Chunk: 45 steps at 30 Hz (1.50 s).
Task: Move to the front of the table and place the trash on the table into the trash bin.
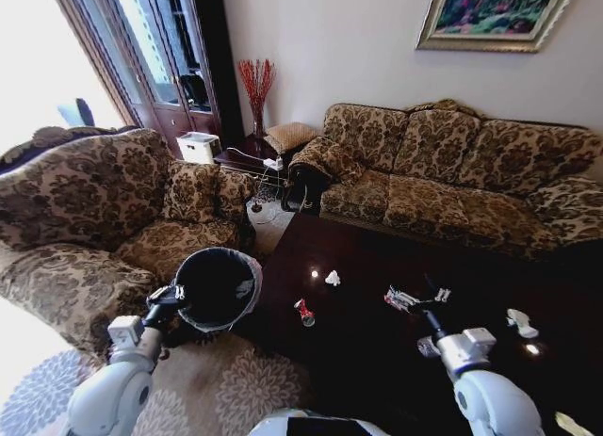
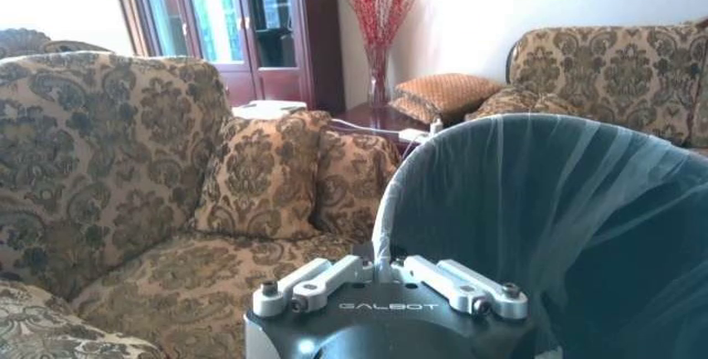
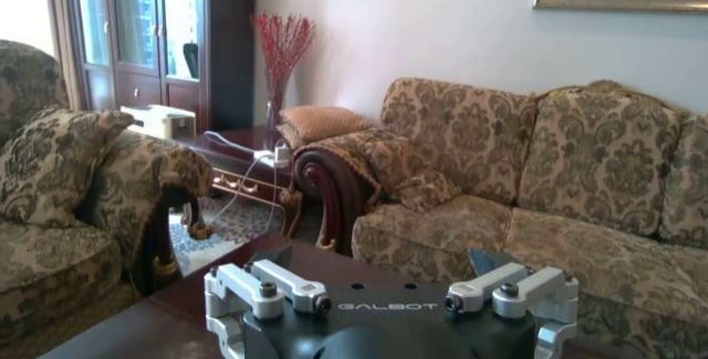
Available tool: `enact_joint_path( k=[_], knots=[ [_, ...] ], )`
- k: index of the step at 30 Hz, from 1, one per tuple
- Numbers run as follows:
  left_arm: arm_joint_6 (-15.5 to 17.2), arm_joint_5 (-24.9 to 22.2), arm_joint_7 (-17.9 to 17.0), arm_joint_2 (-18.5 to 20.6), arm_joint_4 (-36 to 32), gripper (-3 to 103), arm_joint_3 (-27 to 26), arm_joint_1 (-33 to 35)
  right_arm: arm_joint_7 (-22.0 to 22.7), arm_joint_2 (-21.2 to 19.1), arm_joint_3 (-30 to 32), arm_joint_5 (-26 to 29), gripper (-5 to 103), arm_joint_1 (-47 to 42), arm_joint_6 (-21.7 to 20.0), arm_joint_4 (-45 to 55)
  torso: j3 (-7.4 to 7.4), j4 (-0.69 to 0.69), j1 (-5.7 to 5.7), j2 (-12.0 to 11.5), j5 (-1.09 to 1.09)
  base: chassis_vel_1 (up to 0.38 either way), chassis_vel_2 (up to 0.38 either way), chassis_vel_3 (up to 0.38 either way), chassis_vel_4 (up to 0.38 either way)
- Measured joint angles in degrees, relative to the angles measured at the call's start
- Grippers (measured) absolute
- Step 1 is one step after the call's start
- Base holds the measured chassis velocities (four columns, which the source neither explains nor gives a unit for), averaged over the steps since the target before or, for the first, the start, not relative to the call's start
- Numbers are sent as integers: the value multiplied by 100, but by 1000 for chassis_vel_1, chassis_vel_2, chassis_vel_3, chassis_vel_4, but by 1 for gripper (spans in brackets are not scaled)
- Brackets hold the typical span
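Right now my left gripper (image 1: 168, 299) is clamped on the trash bin (image 1: 219, 287) rim, beside the table's (image 1: 377, 361) left edge; my right gripper (image 1: 431, 315) hangs spread above the tabletop. Trash (image 1: 304, 312) lies scattered, the nearest piece near the left edge; a slipping liner could drop the bin.

**Three cameras facing the sofas**

The head camera is looking down from above onto the tabletop (image 1: 377, 295) and both sofas. The left wrist camera is sitting close behind the trash bin (image 2: 553, 226), facing the left sofa (image 2: 133, 168). The right wrist camera is looking low across the tabletop toward the far sofa (image 3: 531, 177). All three are sharing the red branch vase (image 1: 256, 88).
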Motion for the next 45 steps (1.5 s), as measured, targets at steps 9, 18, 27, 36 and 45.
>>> enact_joint_path(
  k=[9, 18, 27, 36, 45],
  knots=[
    [-7, -21, 0, 11, -14, 2, -69, -29, 16, -27, -279, -109, 100, 207, 58, -146, -4, 2, -12, 3, 0, 0, 0, 0, 0],
    [-42, -4, 2, -10, 40, 2, -24, -29, 221, -125, -1303, -503, 100, 326, 294, -332, -2, -1, -5, 1, 0, 0, 0, 0, 0],
    [-175, 108, -173, -54, 103, 2, -196, 20, 794, -419, -3186, -178, 100, 1410, 461, -1920, -3, 1, -6, 1, -1, 0, 0, 0, 0],
    [-220, 330, -218, 26, 617, 2, -490, -130, 804, -316, -4143, 64, 100, 2377, 827, -3609, -2, 1, -6, 0, -1, 0, 0, 0, 0],
    [-273, 3, -94, 72, 829, 2, -860, -56, 1146, -399, -4613, 292, 100, 2450, 604, -3792, -3, -1, -7, 0, 0, 0, 0, 0, 0]
  ],
)
